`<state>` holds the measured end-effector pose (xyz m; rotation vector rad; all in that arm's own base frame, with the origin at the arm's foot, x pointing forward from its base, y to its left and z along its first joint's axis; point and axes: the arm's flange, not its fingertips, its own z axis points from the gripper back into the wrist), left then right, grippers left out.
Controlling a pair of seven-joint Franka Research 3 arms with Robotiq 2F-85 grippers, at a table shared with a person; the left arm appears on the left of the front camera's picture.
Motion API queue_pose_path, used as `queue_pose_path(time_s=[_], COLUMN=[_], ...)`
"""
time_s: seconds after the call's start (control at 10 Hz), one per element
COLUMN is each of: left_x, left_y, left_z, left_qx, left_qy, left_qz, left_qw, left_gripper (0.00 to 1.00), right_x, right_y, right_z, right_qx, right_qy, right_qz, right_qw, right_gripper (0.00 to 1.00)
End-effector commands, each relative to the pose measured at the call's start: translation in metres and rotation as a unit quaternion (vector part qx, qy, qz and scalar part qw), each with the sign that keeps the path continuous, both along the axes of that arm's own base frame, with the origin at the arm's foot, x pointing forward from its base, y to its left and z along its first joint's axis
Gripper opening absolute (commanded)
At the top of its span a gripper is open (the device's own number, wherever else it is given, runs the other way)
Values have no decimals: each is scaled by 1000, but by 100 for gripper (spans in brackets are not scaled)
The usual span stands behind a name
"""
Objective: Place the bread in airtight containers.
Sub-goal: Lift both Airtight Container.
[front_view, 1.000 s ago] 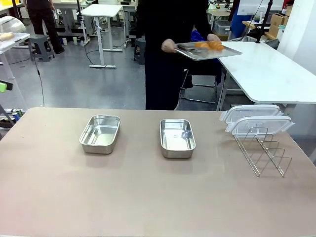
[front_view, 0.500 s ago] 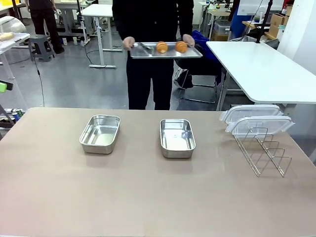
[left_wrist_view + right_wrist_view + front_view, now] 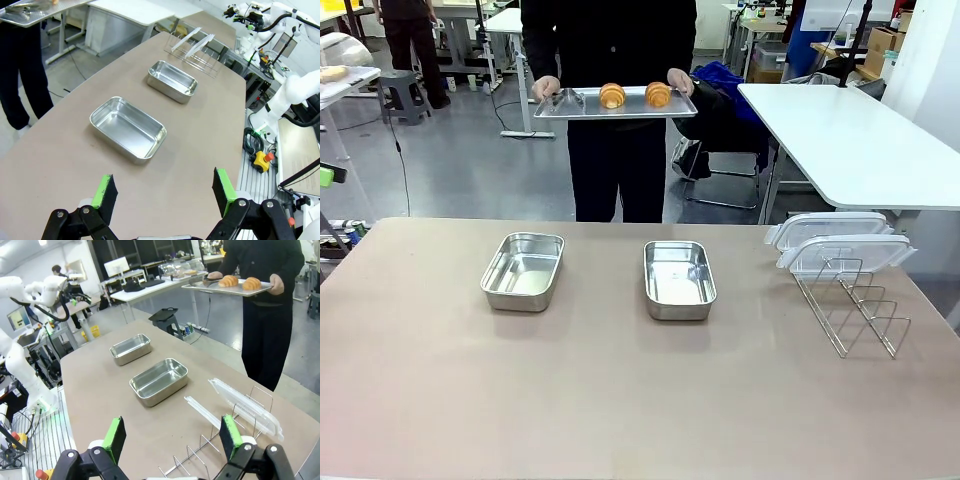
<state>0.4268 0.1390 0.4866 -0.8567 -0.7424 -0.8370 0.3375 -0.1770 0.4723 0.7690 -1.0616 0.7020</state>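
Two croissants (image 3: pixel 612 96) sit side by side on a flat tray (image 3: pixel 582 109) that the person (image 3: pixel 610 150) carries level in both hands (image 3: pixel 546 87) beyond the far edge of the table (image 3: pixel 620 400), presumably bringing them over. Both pans (image 3: pixel 523 270) lie open-side up and well apart, ready to load, with lids (image 3: pixel 840 240) leaning in the wire rack (image 3: pixel 855 315) at the right. Left wrist view: left gripper (image 3: pixel 164 192) hangs with fingers wide apart and empty, nearer pan just ahead; right wrist view: right gripper (image 3: pixel 172 437) likewise spread and empty above the rack, croissants far off, likely waiting for delivery.

Front faces person (image 3: pixel 615 160), both wrists overlook pans (image 3: pixel 127 127)
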Motion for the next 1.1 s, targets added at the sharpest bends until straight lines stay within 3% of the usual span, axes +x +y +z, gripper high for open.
queue_pose_path(time_s=[0.0,1.0], left_x=[0,0], left_y=[2,2], left_z=[2,2], left_qx=[-1,-1], left_qy=[-3,-3], left_qz=[-8,-8], left_qw=[1000,1000], left_gripper=[100,100], right_x=[5,5], right_y=[-1,-1], right_z=[3,3], right_qx=[2,2], right_qy=[-18,-18], right_qz=[1,1], right_qw=[1000,1000], right_gripper=[100,100])
